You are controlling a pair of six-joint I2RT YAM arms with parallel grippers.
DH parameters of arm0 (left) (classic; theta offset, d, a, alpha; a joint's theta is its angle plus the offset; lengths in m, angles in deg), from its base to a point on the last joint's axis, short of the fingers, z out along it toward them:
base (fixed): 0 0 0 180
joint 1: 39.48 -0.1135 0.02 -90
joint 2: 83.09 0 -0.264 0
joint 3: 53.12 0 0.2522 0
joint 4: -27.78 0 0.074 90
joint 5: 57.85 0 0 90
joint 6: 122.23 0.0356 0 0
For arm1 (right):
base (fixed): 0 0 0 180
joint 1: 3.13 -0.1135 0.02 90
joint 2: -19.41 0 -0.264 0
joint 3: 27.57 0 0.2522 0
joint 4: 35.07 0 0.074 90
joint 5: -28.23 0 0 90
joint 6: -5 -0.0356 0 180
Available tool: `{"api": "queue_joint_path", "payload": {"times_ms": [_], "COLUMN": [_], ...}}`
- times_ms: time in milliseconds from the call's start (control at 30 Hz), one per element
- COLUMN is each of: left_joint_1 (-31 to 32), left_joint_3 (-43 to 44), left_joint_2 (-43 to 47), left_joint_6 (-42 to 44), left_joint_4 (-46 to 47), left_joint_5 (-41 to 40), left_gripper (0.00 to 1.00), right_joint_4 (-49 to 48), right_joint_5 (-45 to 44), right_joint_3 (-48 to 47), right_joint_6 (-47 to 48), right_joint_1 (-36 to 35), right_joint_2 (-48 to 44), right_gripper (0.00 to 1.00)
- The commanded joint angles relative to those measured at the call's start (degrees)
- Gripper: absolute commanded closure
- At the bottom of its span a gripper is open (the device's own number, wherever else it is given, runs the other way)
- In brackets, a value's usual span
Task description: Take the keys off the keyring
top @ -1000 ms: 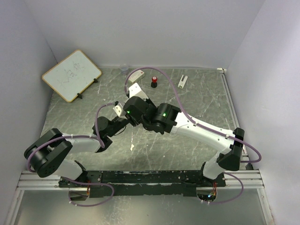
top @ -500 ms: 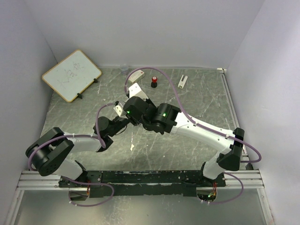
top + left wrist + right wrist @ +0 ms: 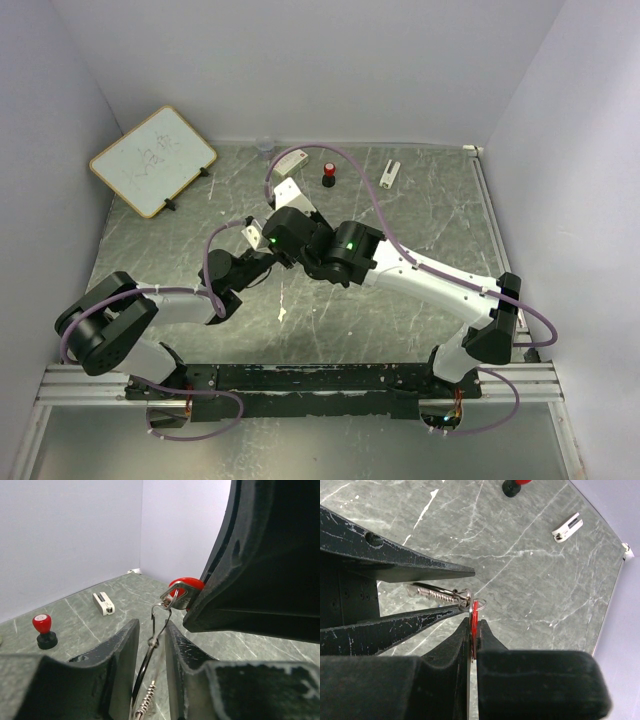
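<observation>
My right gripper is shut on the red head of a key, held edge-on above the table. In the left wrist view the same red-headed key hangs from the thin wire keyring. That ring runs down between the fingers of my left gripper. The left jaws stand narrowly apart, with a gap showing beside the wire. A small coiled spring part lies along the ring. From above, the two grippers meet mid-table and hide the keys. Other keys are out of view.
A small black object with a red top and a white clip sit at the back. A whiteboard leans at the back left, with a white piece and a small clear cup nearby. A white scrap lies near the front.
The left arm has shifted slightly upward. The right arm and the red-headed key have stayed in place.
</observation>
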Motion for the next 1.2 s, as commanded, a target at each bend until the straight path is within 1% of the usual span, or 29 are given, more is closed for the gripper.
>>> {"api": "queue_joint_path", "payload": {"times_ms": [0,67,200,367,667,900,1167], "left_joint_1": [0.5,0.5,0.6,0.6,0.7,1.2,2.1], "left_joint_3": [0.8,0.7,0.8,0.2,-0.6,-1.4,-2.4], "left_joint_2": [-0.4,-0.4,0.1,1.0,2.5,4.7,7.7], "left_joint_6": [0.8,0.9,1.3,2.3,5.2,10.8,16.9], "left_joint_4": [2.7,2.6,1.2,0.1,-1.9,-6.1,-11.9], "left_joint_5": [0.1,0.1,-0.3,-1.1,-2.4,-2.5,-3.2], "left_gripper": [0.67,0.71,0.83,0.93,0.93,0.93,0.93], "right_joint_4": [-0.9,-1.1,-0.9,-1.1,-0.4,1.3,5.1], "right_joint_5": [-2.1,-2.1,-2.8,-3.3,-4.4,-5.0,-4.5], "right_joint_3": [0.4,0.6,0.7,0.9,-0.4,-3.8,-9.9], "right_joint_6": [-0.5,-0.5,-0.9,-0.8,-0.6,0.3,1.8], "right_joint_1": [-0.3,-0.2,-0.3,-0.3,-0.3,-0.3,-0.3], "right_joint_2": [-1.9,-2.1,-2.3,-2.8,-2.9,-1.9,1.4], "right_gripper": [1.00,1.00,1.00,1.00,1.00,1.00,1.00]}}
